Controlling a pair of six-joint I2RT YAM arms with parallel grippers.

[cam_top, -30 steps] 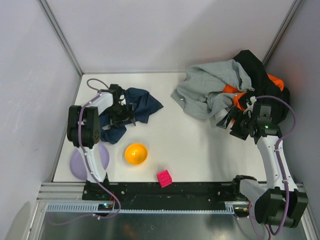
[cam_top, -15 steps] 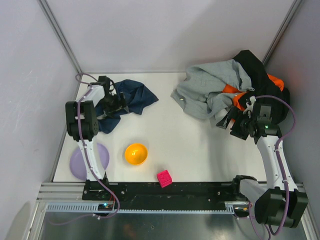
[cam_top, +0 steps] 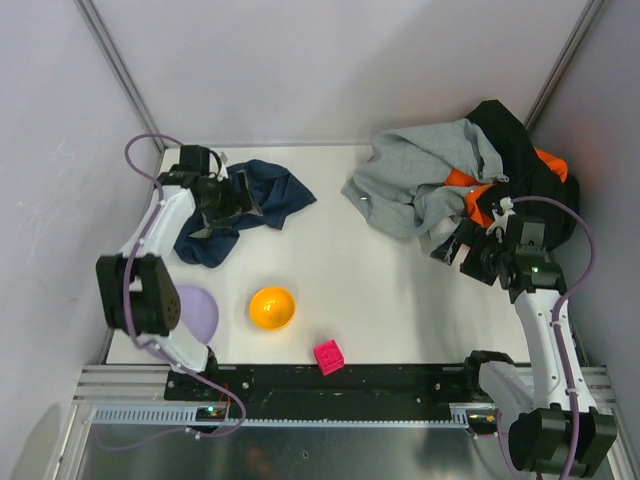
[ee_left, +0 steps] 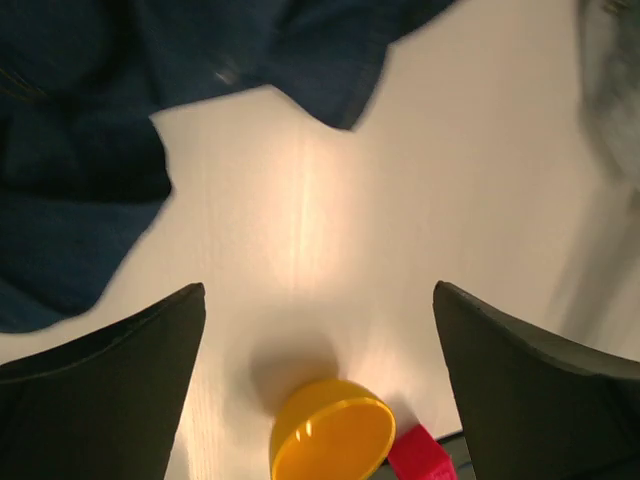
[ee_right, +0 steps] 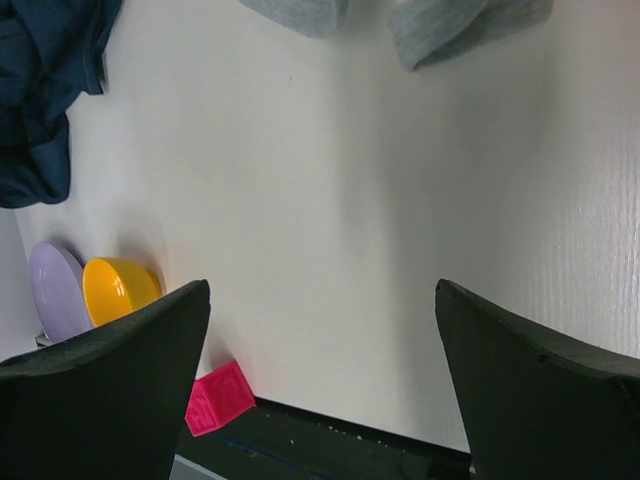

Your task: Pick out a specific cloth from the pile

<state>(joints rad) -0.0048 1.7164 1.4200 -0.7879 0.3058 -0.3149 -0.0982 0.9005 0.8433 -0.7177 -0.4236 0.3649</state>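
The cloth [cam_top: 268, 196] is a dark navy garment lying crumpled on the white table at the back left, apart from the pile. In the left wrist view the cloth [ee_left: 90, 150] fills the top left. My left gripper [cam_top: 243, 204] hovers over the cloth, and in its own view the left gripper [ee_left: 320, 290] is open with table and the orange bowl showing between the fingers. The pile [cam_top: 430, 180] of grey, orange and black garments lies at the back right. My right gripper [cam_top: 447, 243] hangs just in front of the pile; the right gripper [ee_right: 322, 285] is open and empty.
An orange bowl [cam_top: 272, 307] sits near the front middle, with a pink cube [cam_top: 328, 356] by the table's front edge. A purple plate [cam_top: 195, 310] lies at the front left, partly under my left arm. Grey walls close in the left, back and right sides.
The left gripper and the cloth under it shifted toward the back left, and the left arm's elbow swung out to the front left. The right arm barely moved.
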